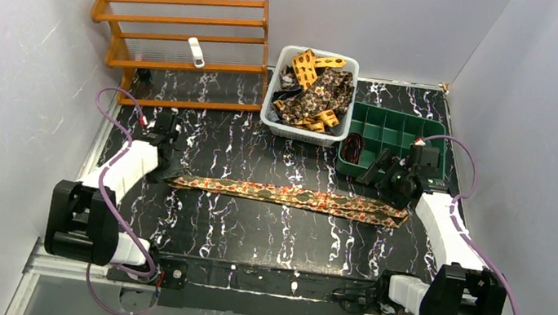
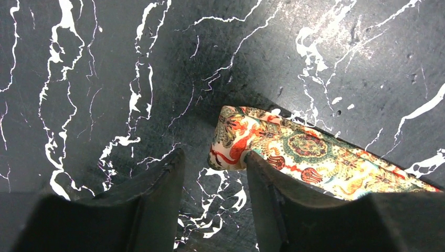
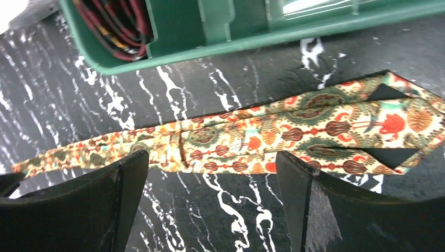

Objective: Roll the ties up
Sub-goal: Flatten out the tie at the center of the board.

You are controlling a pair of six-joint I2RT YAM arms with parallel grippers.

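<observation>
One patterned tie [image 1: 290, 198] in red-orange, olive and cream lies flat and stretched out across the middle of the table. My left gripper [image 1: 169, 157] hovers at its narrow left end. In the left wrist view that end [image 2: 262, 139] lies just beyond the right fingertip [image 2: 252, 163]. The left gripper [image 2: 214, 157] is open, with part of that end showing between its fingers. My right gripper [image 1: 390, 181] hangs over the wide right end, and in its own view it [image 3: 212, 157] is wide open just above the tie [image 3: 315, 126]. Several more ties are heaped in a white basket [image 1: 270, 107].
A green divided tray [image 1: 419, 132] stands at the back right, with a dark striped coil [image 1: 353, 147] in its near left compartment [image 3: 118, 26]. A wooden rack [image 1: 185, 37] stands at the back left. White walls close in both sides.
</observation>
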